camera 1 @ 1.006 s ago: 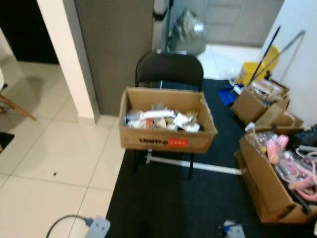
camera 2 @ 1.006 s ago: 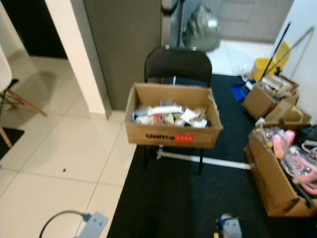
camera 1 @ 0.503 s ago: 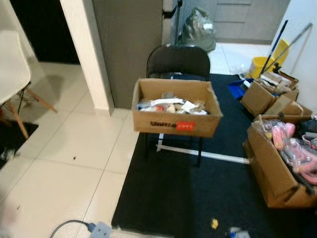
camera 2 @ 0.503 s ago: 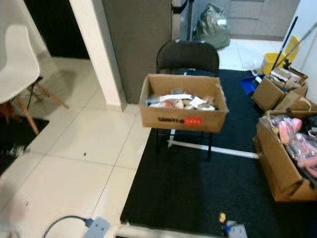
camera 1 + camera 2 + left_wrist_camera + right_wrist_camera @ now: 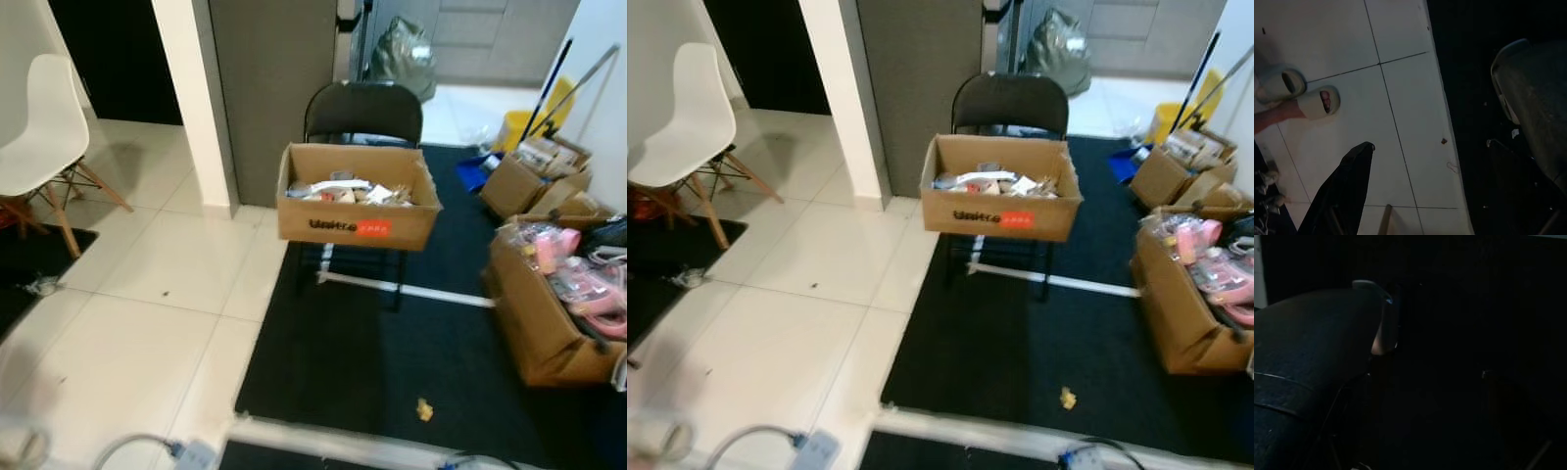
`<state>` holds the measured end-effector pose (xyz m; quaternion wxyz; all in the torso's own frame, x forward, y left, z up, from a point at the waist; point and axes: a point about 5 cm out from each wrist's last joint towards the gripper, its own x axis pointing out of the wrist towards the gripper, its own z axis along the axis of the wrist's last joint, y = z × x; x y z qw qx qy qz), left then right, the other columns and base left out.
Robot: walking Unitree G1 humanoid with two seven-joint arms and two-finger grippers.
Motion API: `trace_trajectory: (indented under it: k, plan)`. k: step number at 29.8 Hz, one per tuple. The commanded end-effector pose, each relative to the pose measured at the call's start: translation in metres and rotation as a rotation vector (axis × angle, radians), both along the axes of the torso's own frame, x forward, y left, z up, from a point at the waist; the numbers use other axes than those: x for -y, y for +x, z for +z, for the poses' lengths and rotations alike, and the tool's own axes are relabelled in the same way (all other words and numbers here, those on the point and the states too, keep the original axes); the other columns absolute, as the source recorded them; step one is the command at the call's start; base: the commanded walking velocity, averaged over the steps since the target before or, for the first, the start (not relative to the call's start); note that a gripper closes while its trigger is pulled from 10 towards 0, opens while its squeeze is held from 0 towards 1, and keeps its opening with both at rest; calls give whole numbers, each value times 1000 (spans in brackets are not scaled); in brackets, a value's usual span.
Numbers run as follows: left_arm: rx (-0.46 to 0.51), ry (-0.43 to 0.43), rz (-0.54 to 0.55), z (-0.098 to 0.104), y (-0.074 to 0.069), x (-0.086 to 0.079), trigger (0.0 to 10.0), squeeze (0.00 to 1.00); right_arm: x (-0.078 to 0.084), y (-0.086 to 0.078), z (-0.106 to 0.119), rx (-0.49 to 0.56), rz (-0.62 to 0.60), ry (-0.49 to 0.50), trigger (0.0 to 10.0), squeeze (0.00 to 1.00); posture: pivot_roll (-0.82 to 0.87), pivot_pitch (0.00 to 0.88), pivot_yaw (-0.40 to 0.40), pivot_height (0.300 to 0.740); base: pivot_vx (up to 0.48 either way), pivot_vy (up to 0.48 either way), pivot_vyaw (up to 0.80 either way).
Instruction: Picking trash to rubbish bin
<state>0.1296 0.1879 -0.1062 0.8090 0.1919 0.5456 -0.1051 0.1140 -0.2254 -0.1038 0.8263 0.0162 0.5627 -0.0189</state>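
The yellow scrap [image 5: 424, 409] lies on the black mat [image 5: 372, 362] before the boxed chair [image 5: 362, 108]; I can't tell either gripper's opening, so bending blind risks snagging the floor cable [image 5: 749, 438].

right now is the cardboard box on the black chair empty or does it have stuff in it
It has stuff in it. The cardboard box sits open-topped on the black chair, with a jumble of white and mixed items showing just below its rim.

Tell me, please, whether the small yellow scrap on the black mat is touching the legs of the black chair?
Apart. In the left eye view, the yellow scrap lies alone on the black mat, with a wide stretch of bare mat separating it from the black chair.
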Motion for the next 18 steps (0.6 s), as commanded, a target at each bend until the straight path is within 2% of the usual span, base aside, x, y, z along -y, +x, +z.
trace_trajectory:
  k: [1, 10, 18]
  plan:
    - [-53, -40, -23, -5, -13, 12, 10000, 0, -2, 1, 0, -1, 23, 1, 10000, 0, 37, 43, -16, 740, 0, 0, 0]
    - [-53, -44, -26, -5, -13, 13, 10000, 0, -4, 3, 0, 11, 53, 6, 10000, 0, 31, 51, -14, 740, 0, 0, 0]
    - [-56, -46, -17, -6, -14, 12, 10000, 0, -7, 1, -1, -11, 84, 7, 10000, 0, 25, 78, -9, 740, 0, 0, 783]
